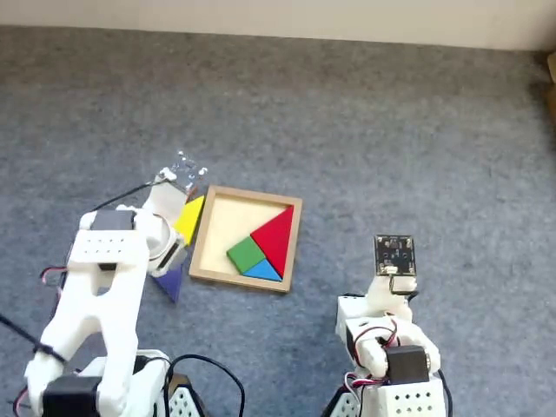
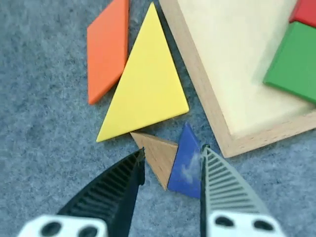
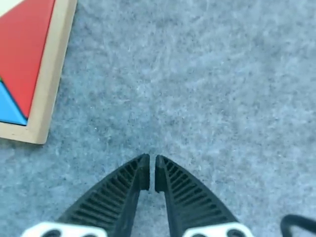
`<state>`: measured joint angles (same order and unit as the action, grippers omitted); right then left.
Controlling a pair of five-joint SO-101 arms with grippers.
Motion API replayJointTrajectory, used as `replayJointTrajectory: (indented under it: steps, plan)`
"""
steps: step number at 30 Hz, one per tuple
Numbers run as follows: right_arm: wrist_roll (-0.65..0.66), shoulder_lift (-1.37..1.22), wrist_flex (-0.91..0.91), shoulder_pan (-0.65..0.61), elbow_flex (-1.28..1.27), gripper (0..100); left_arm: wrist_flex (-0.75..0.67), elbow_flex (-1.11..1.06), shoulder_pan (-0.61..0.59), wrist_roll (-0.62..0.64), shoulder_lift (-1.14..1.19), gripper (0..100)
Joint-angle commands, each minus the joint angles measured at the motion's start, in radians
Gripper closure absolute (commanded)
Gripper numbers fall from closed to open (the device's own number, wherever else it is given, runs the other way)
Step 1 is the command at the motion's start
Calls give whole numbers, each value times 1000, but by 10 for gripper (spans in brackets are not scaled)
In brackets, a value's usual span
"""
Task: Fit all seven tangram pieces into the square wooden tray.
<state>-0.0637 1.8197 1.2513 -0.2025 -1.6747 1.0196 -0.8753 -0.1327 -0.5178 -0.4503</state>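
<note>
Left jaws gape around the small brown wooden triangle (image 2: 157,157) and small dark-blue wooden triangle (image 2: 185,165) beside the square wooden tray (image 2: 200,74), right jaws clenched empty; three pieces (image 1: 276,236) seated, four outstanding.

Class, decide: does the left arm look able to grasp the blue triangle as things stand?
Probably yes: the left gripper hangs open right over the blue triangle, but the brown triangle lying against it sits between the jaws too.

Left claw (image 2: 173,152) far forward, jaws wide apart; right claw (image 3: 151,159) farther back, jaws nearly together.
</note>
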Motion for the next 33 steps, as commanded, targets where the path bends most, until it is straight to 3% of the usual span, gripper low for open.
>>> replayJointTrajectory:
  steps: [1,19,33]
  plan:
    - [-6,33,7,12,-137,964,-26,110,64,8,62,816]
    - [-6,35,7,12,-137,964,-21,401,-5,-114,510,764]
    - [-6,35,7,13,-137,964,-20,530,-65,-114,615,711]
